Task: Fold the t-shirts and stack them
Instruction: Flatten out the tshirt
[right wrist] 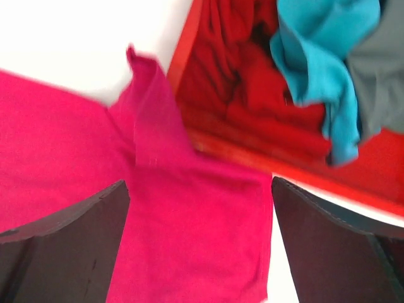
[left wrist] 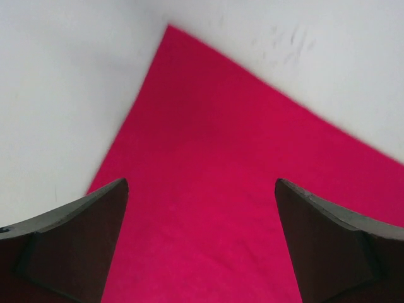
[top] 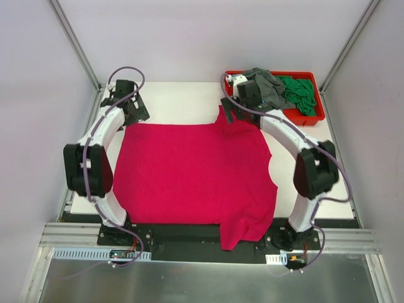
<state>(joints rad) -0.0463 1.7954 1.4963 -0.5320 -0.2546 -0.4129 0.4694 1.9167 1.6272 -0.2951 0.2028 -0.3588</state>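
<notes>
White table [top: 183,95], white walls on three sides. Magenta t-shirt [top: 196,170] spread flat at centre. Left gripper [left wrist: 201,184] parted and empty above the shirt's far-left corner. Right gripper [right wrist: 201,184] likewise parted and empty above the far-right sleeve, beside red tray [top: 309,118].

The top view looks steeply down from behind over the whole white bench [top: 183,95]. Both wrist views look closely down at the magenta-pink cloth t-shirt [top: 189,170], which all three share.

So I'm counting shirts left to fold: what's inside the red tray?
The red tray holds a grey shirt and a green shirt; the right wrist view adds a teal shirt over dark red cloth. Anything beneath that heap is covered.
</notes>
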